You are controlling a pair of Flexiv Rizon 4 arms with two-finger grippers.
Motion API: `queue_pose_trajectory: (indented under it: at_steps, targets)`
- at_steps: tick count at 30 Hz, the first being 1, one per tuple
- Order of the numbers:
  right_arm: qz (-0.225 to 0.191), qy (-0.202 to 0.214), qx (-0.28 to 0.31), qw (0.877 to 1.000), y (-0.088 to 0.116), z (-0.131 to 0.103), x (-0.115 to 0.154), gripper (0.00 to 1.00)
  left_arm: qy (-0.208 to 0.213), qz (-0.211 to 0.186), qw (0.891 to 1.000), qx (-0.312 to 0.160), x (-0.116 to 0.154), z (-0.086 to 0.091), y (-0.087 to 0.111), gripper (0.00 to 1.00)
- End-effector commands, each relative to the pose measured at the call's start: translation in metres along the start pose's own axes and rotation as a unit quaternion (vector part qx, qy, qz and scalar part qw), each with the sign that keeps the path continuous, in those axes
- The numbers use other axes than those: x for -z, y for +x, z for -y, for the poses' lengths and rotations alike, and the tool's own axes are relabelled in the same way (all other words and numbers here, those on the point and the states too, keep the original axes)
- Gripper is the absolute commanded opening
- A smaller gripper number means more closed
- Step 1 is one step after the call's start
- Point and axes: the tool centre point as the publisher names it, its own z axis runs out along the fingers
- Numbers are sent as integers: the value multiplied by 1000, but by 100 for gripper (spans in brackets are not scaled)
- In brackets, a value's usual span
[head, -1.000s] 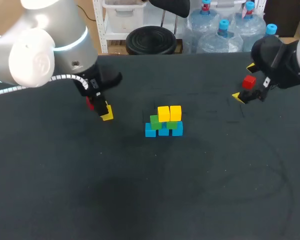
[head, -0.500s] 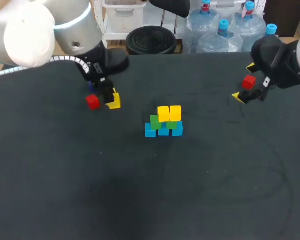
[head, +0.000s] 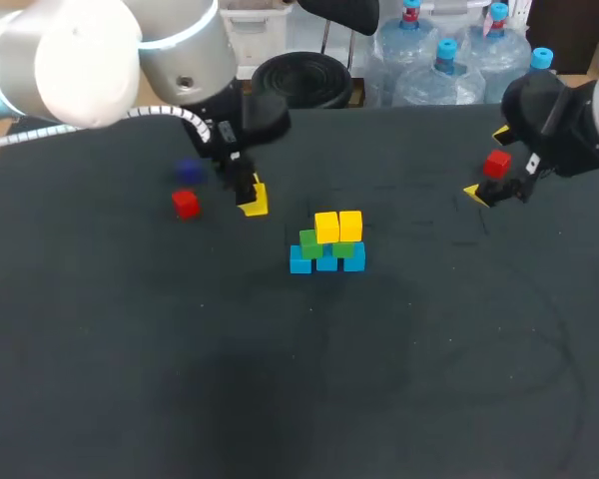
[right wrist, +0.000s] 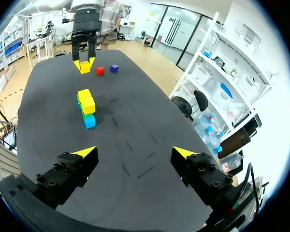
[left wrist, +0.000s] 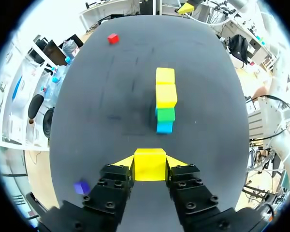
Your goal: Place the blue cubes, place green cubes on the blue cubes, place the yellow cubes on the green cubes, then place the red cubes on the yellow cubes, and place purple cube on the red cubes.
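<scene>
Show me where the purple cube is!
In the head view the purple cube sits at the table's left, just behind a red cube, left of the left gripper holding a yellow cube.

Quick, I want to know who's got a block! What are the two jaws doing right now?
Left jaws: shut on a yellow cube.
Right jaws: open, holding nothing.

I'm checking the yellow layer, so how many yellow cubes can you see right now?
3. Two yellow cubes sit side by side atop the green cubes; one yellow cube is gripped in the left gripper, apart from them. No others show, though one could be hidden.
</scene>
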Motion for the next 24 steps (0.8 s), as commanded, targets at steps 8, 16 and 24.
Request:
queue_pose_trajectory:
  at_steps: [8,16,24]
  targets:
    - [0,82,-1,997,1,-4,1,100,-12,8,1000,-2,0,11,-24,0]
    - [0,82,-1,997,1,-4,1,100,-1,6,1000,-5,-10,26,-34,0]
    - [0,82,-1,997,1,-4,1,100,8,-5,1000,-2,-19,28,-34,0]
